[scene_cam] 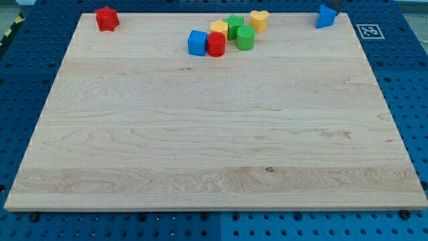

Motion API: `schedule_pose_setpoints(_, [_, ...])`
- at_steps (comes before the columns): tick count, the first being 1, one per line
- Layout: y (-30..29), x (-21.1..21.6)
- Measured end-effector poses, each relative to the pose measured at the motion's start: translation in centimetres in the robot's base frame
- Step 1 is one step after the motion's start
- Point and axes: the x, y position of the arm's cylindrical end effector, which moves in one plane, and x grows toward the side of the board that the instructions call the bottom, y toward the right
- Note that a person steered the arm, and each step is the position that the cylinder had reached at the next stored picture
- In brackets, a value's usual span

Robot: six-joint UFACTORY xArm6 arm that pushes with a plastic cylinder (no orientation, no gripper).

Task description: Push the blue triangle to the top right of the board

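The blue triangle (pixel 326 17) sits at the top right corner of the wooden board (pixel 214 134), close to the board's top edge. A short dark piece of my rod shows at the view's top edge, and my tip (pixel 334 9) is right behind the triangle's upper right side. I cannot tell whether it is touching the triangle.
A red star-like block (pixel 106 18) lies at the top left corner. A cluster sits at top centre: blue cube (pixel 197 43), red cylinder (pixel 215 44), yellow block (pixel 219 27), green ribbed block (pixel 234 25), green cylinder (pixel 245 38), yellow heart (pixel 259 20). A marker tag (pixel 369 31) lies off the board's right.
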Motion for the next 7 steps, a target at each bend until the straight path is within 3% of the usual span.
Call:
schedule_pose_setpoints(3, [-8.3,0.0])
schedule_pose_setpoints(7, [-8.7,2.5])
